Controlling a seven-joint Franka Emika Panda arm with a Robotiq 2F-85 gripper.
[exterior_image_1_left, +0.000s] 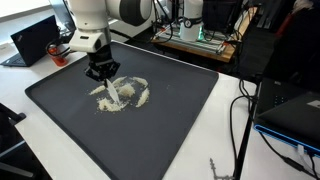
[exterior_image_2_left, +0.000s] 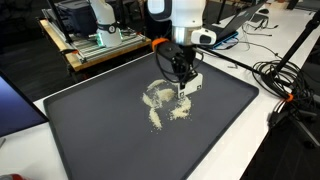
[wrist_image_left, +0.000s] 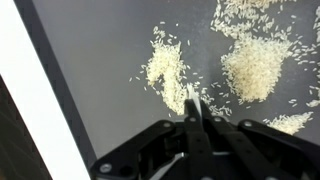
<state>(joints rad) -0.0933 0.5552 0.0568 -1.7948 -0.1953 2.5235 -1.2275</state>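
White rice grains (exterior_image_1_left: 124, 94) lie scattered in loose heaps on a dark mat (exterior_image_1_left: 170, 125) in both exterior views, grains (exterior_image_2_left: 163, 103) on mat (exterior_image_2_left: 100, 130). My gripper (exterior_image_1_left: 101, 73) hangs straight down over the heaps, fingers pressed together; it also shows at gripper (exterior_image_2_left: 181, 74). A thin white strip (wrist_image_left: 190, 96) pokes out from between the fingertips and reaches down to the mat. In the wrist view my gripper (wrist_image_left: 192, 108) sits just below one oval heap (wrist_image_left: 165, 68), with a larger heap (wrist_image_left: 252, 70) to its right.
The mat's raised edge (wrist_image_left: 45, 80) borders a white tabletop (wrist_image_left: 22, 90). An open laptop (exterior_image_1_left: 35, 40) stands beyond one corner, another laptop (exterior_image_1_left: 295, 108) and cables (exterior_image_1_left: 240, 120) beside the mat. A wooden board with electronics (exterior_image_2_left: 100, 40) lies behind, and more cables (exterior_image_2_left: 285, 80).
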